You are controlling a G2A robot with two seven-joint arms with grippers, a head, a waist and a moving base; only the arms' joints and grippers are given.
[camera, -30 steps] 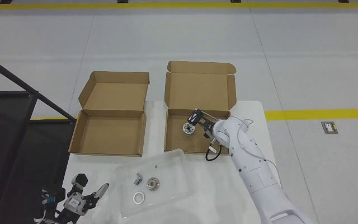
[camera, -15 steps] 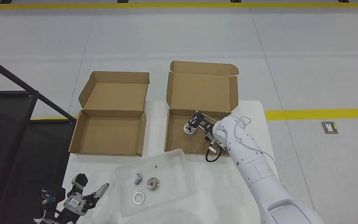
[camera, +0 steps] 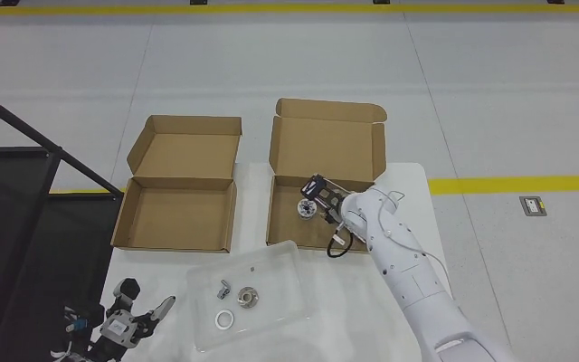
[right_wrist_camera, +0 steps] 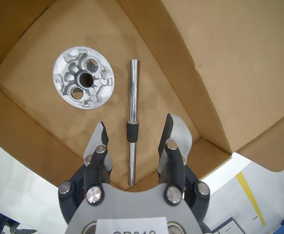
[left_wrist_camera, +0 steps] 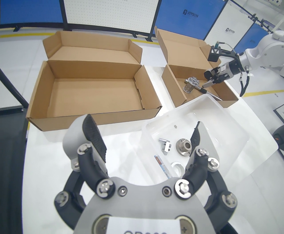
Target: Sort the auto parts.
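I read this as an industrial test hall, not a home. A pale coated floor lies all round the table, with yellow lines painted on it. Beyond the table stand blue and white pegboard panels on black feet. Left of the table is a black rack.

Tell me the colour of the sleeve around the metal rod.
Black sleeve on a shiny silver rod; clearest in the right wrist view.

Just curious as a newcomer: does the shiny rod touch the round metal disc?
Apart. The right wrist view shows bare box floor between the rod and the disc.
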